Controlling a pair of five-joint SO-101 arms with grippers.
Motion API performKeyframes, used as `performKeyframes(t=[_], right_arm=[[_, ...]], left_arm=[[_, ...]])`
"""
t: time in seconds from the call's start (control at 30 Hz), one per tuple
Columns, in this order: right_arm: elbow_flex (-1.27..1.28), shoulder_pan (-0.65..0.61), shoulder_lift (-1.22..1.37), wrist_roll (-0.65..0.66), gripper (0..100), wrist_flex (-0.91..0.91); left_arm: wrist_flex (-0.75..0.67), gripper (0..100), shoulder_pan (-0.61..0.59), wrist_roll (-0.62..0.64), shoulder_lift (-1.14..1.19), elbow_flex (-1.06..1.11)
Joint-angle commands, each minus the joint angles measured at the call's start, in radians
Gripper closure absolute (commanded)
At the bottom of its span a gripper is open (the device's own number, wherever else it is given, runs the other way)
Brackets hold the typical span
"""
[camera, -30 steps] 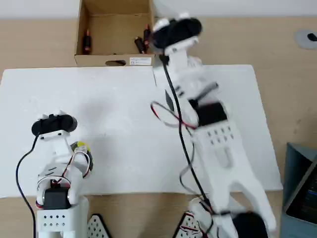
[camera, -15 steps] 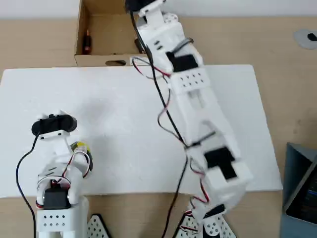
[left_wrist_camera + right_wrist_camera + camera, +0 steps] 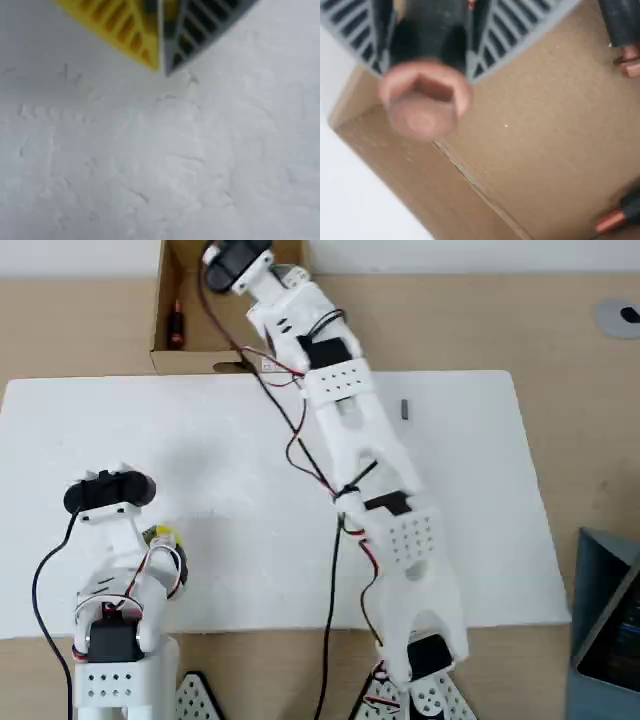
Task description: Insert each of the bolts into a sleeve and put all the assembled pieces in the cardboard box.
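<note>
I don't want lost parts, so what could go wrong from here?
The right end effector holds an assembled piece that seems near a wall of the cardboard box; released here, it might clip the wall and fall outside. A small dark part lies on the white mat beside that arm, which could knock it when retracting.

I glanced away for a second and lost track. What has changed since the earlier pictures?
The right arm swung leftward and stretched out over the box. The right gripper, shut on an assembled piece, now hangs above the box floor. The left arm and shut left gripper stayed put over the mat. The piece at the box's left wall did too.
</note>
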Motion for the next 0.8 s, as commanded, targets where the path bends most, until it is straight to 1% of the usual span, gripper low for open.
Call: performKeyframes(t=[0.0,0.07,0.2,0.27,0.77], right_arm=[[-0.110,-0.021,0.013,0.063,98.5,-0.011],[-0.127,-0.028,0.033,0.066,97.3,0.025],[-0.142,-0.028,0.053,0.066,85.9,0.077],[-0.142,-0.030,0.054,0.066,82.9,0.097],[-0.219,-0.027,0.053,0.066,83.1,0.126]], left_arm=[[-0.021,100,-0.005,-0.003,-0.008,0.000],[-0.021,100,-0.005,-0.003,-0.008,0.000],[-0.021,100,-0.005,-0.003,-0.008,0.000],[-0.021,100,-0.005,-0.003,-0.008,0.000],[-0.021,100,-0.003,-0.003,-0.008,0.000]])
